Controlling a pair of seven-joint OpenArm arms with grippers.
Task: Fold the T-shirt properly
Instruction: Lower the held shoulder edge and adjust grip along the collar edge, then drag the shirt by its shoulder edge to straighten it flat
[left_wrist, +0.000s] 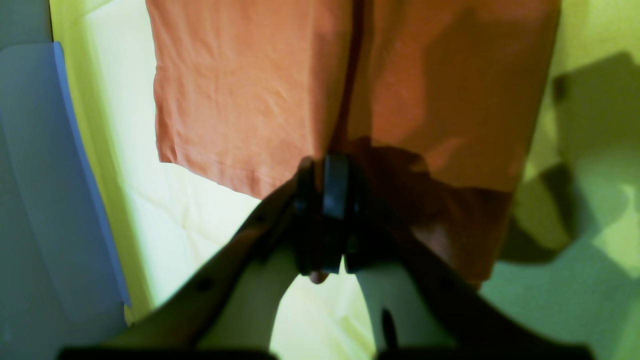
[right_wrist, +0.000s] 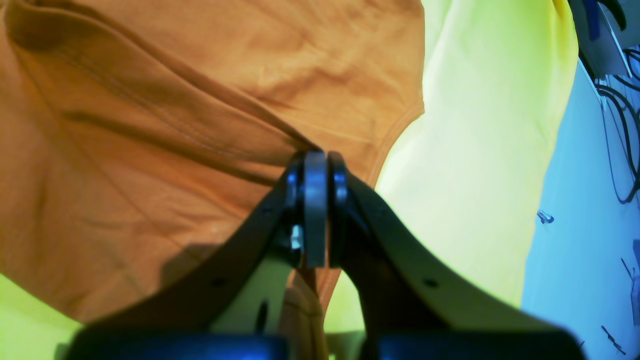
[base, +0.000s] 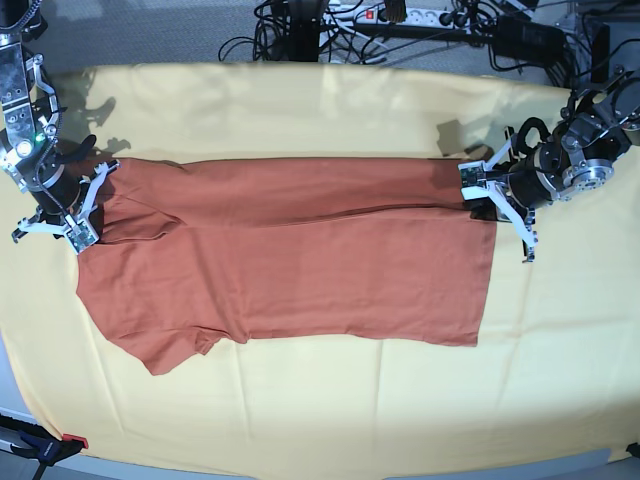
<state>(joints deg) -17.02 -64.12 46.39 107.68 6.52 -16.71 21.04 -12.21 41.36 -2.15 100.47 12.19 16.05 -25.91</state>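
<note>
Spread over the yellow cloth (base: 330, 400), the T-shirt (base: 300, 270) lies lengthwise with its far side partly folded in, the left gripper (base: 487, 195) pinching the hem and the right gripper (base: 88, 205) the shoulder, so both should next open and let go of that edge.

Two black-and-silver arms, each with a white-framed claw (base: 78, 222), dark curved fingers (right_wrist: 395, 250), small screw holes.
</note>
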